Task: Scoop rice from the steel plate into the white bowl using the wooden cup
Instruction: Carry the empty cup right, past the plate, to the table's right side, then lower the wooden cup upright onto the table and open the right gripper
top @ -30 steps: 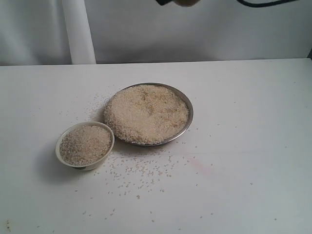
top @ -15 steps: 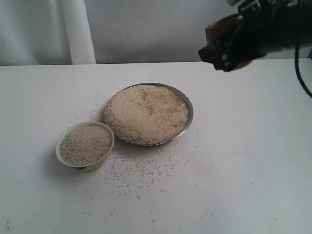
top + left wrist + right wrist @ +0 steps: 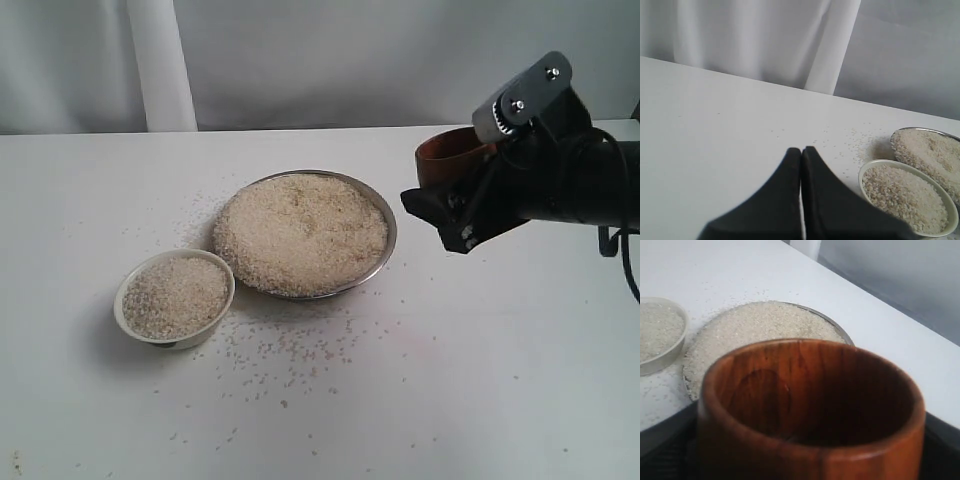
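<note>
The steel plate point(image 3: 391, 232) sits mid-table, heaped with rice point(image 3: 300, 232). The white bowl point(image 3: 121, 300) stands at its front left, filled with rice nearly to the rim. My right gripper point(image 3: 452, 205) hovers just right of the plate, above the table, shut on the wooden cup point(image 3: 443, 155). In the right wrist view the cup point(image 3: 810, 405) fills the foreground, its dark inside empty, with the plate point(image 3: 840, 331) and the bowl point(image 3: 682, 335) beyond it. My left gripper point(image 3: 801, 149) is shut on nothing, well above bare table, beside the bowl point(image 3: 874, 166) and plate point(image 3: 920, 129).
Loose grains point(image 3: 290, 355) lie scattered on the white table in front of the plate and bowl, and more behind the plate's left side. A white curtain and a white post point(image 3: 160, 65) stand behind the table's far edge.
My right arm with the wooden cup has come down from the top of the exterior view and now hangs lower, just right of the plate. Plate, bowl and rice have not moved.
</note>
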Robot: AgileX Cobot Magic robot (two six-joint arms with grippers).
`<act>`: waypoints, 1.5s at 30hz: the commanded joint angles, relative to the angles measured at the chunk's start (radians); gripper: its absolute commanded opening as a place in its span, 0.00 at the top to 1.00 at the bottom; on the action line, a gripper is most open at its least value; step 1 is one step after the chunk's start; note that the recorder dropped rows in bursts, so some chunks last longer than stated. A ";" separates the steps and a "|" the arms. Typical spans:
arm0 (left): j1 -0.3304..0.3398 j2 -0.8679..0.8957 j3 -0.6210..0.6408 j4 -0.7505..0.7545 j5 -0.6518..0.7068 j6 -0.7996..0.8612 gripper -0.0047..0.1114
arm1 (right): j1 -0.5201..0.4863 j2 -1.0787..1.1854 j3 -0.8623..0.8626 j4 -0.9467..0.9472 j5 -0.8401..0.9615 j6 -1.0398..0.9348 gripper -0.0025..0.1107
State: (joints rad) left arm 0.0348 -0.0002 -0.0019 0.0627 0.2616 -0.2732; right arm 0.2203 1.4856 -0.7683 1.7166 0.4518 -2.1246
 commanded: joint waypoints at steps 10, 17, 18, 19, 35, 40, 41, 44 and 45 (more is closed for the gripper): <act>-0.004 0.000 0.002 -0.002 -0.003 -0.002 0.96 | -0.197 0.215 -0.019 0.028 0.228 -0.020 0.98; -0.004 0.000 0.002 -0.002 -0.003 -0.002 0.96 | -0.209 0.331 -0.120 0.022 0.245 -0.020 0.98; -0.004 0.000 0.002 -0.002 -0.003 -0.002 0.96 | -0.209 0.343 -0.135 0.017 0.245 -0.020 0.98; -0.004 0.000 0.002 -0.002 -0.003 -0.002 0.96 | -0.209 0.356 -0.149 0.014 0.245 -0.018 0.98; -0.004 0.000 0.002 -0.002 -0.003 -0.002 0.96 | -0.209 0.602 -0.276 -0.048 0.235 -0.018 0.95; -0.004 0.000 0.002 -0.002 -0.003 -0.002 0.96 | -0.209 0.602 -0.280 -0.061 0.184 -0.018 0.82; -0.004 0.000 0.002 -0.002 -0.003 -0.002 0.96 | -0.209 0.602 -0.280 -0.061 0.184 -0.018 0.80; -0.004 0.000 0.002 -0.002 -0.003 -0.002 0.96 | -0.209 0.602 -0.280 -0.061 0.184 -0.018 0.77; -0.004 0.000 0.002 -0.002 -0.003 -0.002 0.96 | -0.209 0.602 -0.280 -0.061 0.184 -0.018 0.77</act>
State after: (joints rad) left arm 0.0348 -0.0002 -0.0019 0.0627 0.2616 -0.2732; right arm 0.0183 2.0943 -1.0429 1.6531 0.6309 -2.1314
